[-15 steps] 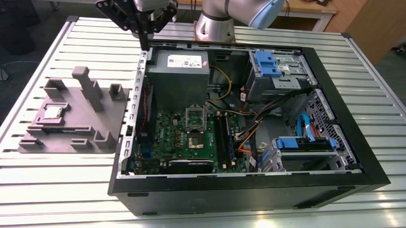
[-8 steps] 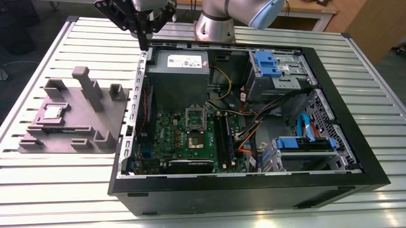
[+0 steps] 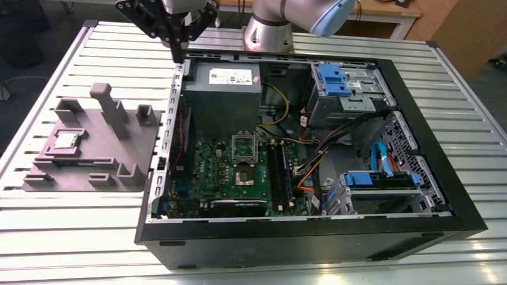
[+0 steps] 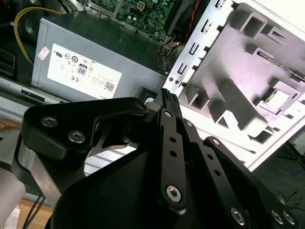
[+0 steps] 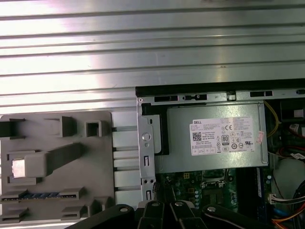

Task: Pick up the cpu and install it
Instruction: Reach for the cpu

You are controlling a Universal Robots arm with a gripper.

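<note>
The cpu [image 3: 65, 141] is a small shiny square chip lying in a recess of the grey fixture block [image 3: 119, 172], which stands on the table at the exterior view's left. It shows in both wrist views too, as the cpu [image 5: 18, 168] and the cpu [image 4: 278, 99]. My gripper [image 3: 176, 57] hangs above the far left corner of the open computer case [image 3: 443, 196], well away from the chip. Its black fingers [image 4: 167, 102] lie together, holding nothing. The motherboard socket [image 3: 244, 174] lies inside the case with its metal frame [image 3: 243, 144] raised.
A grey power supply [image 3: 222, 89] fills the case's far left, right under the gripper. Blue drive brackets [image 3: 342, 80], cables and memory slots [image 3: 277, 169] crowd the case's right side. The slatted metal table [image 3: 71, 237] lies bare around the fixture.
</note>
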